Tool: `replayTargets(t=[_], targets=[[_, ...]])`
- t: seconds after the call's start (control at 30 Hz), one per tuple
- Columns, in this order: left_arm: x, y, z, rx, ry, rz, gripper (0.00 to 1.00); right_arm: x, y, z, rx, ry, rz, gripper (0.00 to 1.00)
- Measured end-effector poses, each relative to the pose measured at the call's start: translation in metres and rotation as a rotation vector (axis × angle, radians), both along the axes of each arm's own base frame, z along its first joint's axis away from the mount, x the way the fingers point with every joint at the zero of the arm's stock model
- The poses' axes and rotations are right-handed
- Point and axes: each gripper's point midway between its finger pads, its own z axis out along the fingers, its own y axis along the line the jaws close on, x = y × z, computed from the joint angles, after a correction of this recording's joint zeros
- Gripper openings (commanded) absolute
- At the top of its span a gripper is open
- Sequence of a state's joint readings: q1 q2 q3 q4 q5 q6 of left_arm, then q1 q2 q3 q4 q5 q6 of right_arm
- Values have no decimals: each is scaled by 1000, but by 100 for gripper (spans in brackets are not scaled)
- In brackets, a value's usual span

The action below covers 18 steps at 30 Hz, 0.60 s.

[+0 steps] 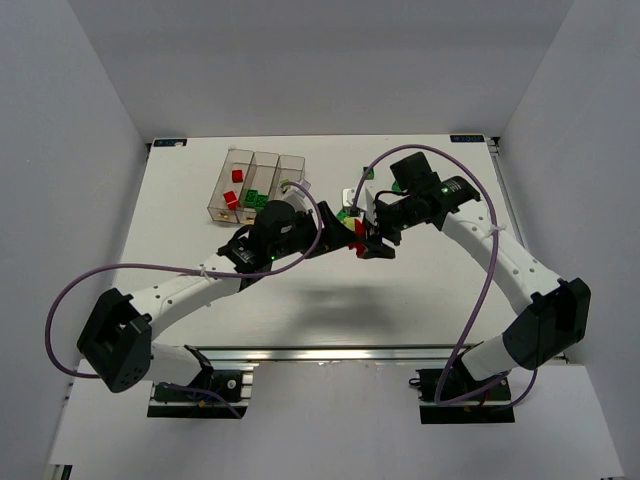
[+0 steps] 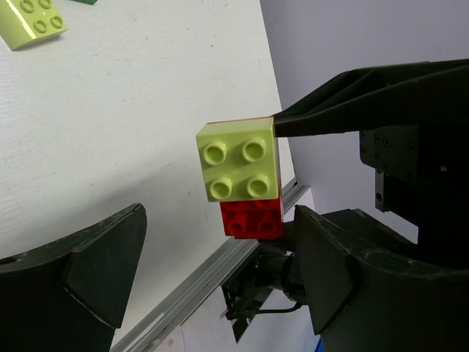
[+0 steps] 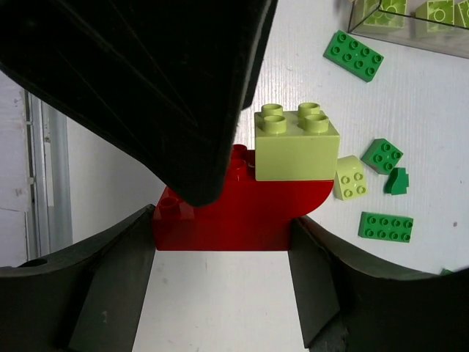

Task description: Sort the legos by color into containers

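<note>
On the white worktop (image 1: 400, 300), the containers (image 1: 262, 165) sit by its far edge, left of centre. Above the worktop's middle, the right gripper (image 3: 223, 242) clamps a red lego (image 3: 234, 216) with a yellow-green lego (image 3: 297, 150) stuck on top; the left gripper (image 2: 220, 242) faces the pair, jaws wide.

A pale yellow-green brick (image 3: 297, 150) sits studs-up on a larger red brick (image 3: 234, 216), held aloft at centre frame. Upper left, three clear joined containers (image 1: 252, 170) hold red, green and pale bricks. Dark green bricks (image 3: 354, 55) lie loose nearby.
</note>
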<state>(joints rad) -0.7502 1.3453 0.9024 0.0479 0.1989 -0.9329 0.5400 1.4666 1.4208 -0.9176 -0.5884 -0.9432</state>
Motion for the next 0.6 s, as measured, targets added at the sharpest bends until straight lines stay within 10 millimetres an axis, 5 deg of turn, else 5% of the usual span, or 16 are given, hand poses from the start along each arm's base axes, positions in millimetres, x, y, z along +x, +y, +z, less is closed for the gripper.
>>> replayTargets(t=[0.6], targets=[[1,-16,6,-61,-10,-30,68,-5,2,-1,9,17,4,1]])
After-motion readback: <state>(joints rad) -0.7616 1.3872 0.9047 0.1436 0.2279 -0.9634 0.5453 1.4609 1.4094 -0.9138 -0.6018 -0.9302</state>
